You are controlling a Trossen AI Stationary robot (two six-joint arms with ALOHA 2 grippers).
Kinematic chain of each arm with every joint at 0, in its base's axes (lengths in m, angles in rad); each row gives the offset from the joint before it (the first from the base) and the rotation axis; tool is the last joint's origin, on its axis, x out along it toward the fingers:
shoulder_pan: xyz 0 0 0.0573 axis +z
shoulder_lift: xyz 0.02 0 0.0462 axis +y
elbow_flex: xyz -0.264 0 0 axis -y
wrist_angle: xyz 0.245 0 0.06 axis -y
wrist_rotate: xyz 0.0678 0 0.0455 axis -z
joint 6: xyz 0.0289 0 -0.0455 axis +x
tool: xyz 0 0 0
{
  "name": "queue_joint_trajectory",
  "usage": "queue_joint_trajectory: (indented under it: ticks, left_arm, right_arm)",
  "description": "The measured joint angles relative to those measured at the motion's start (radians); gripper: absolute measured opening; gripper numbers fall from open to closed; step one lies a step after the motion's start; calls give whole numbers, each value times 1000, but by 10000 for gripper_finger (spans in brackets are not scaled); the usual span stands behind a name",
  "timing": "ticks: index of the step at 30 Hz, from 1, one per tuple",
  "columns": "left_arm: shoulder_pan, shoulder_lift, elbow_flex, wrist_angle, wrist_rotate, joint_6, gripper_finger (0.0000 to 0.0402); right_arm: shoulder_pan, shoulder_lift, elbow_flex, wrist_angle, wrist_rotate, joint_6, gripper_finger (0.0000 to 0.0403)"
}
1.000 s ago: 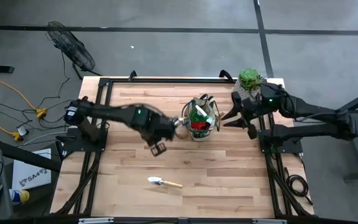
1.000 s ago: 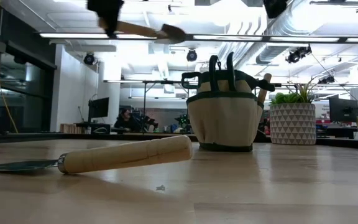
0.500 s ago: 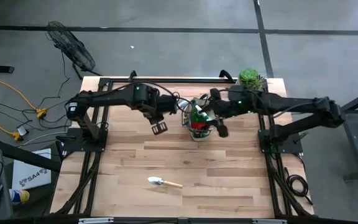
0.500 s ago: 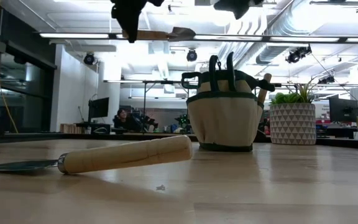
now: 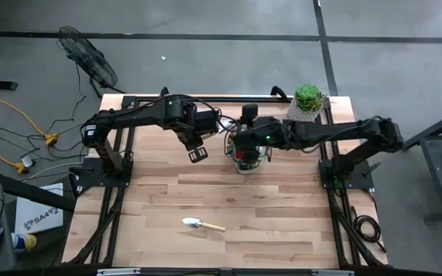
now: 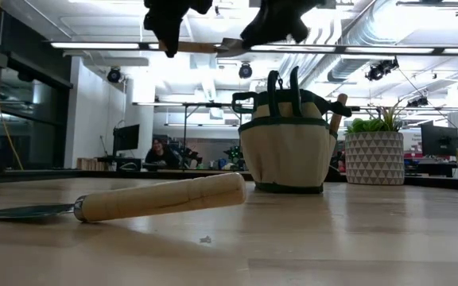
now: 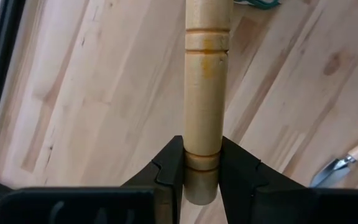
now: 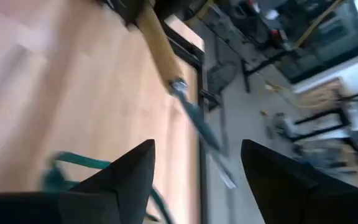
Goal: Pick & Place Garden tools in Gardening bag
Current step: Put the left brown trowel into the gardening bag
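Gardening bag (image 5: 247,150) on tabletop (image 5: 282,222) toward rear edge, plant pot (image 5: 308,98) at rear right corner, trowel (image 5: 202,225) lying near front edge, well apart from bag

Left tool (image 7: 202,177) clamped shut, right tool (image 8: 197,165) seemingly wide apart

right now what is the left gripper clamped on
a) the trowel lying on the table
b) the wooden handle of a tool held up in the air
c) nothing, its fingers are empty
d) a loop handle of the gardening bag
b: in the left wrist view the left gripper is shut on the wooden handle of a tool, held above the table beside the gardening bag, while another trowel lies untouched on the boards.
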Motion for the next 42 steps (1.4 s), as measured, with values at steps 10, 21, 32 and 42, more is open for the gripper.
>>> queue_joint_trajectory:
  ticks: [10,21,32,42]
  left_arm:
    - [0,0,0,0,20,15,65]
    - [0,0,-1,0,46,7,65]
    - [0,0,-1,5,50,13,65]
    - [0,-3,-1,38,-96,-12,209]
  right_arm:
    - [-17,103,0,123,112,-140,226]
    - [-16,105,0,121,133,-139,95]
    - [-12,107,-2,73,125,-166,9]
    - [-14,105,-1,52,189,-65,2]
